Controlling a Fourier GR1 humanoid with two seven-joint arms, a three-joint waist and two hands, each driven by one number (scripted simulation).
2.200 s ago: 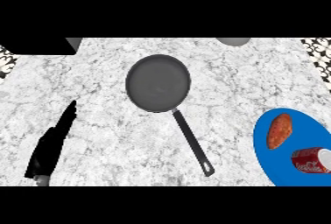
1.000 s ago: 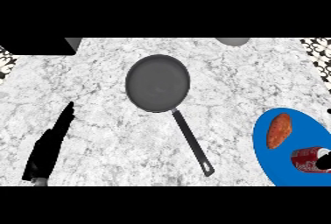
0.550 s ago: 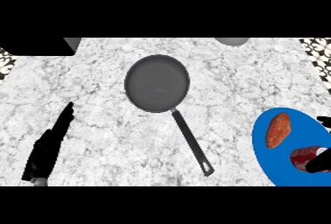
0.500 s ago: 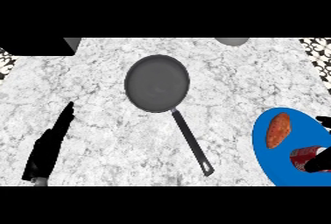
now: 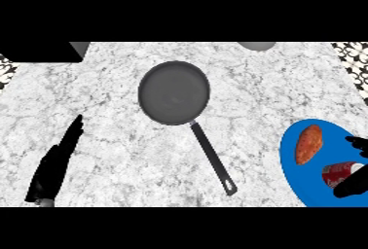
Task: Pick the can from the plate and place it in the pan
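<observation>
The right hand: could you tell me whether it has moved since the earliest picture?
Yes. The right hand, unseen then, has come in from the right edge over the blue plate, its fingers around the can.

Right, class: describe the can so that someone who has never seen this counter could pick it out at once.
Find the blue plate at the counter's right edge, right of the pan's handle. Two things lie on it: an orange-brown sweet potato and, nearer the robot, the can. The can is red with a silvery end, lying on its side between the right hand's fingers.
</observation>
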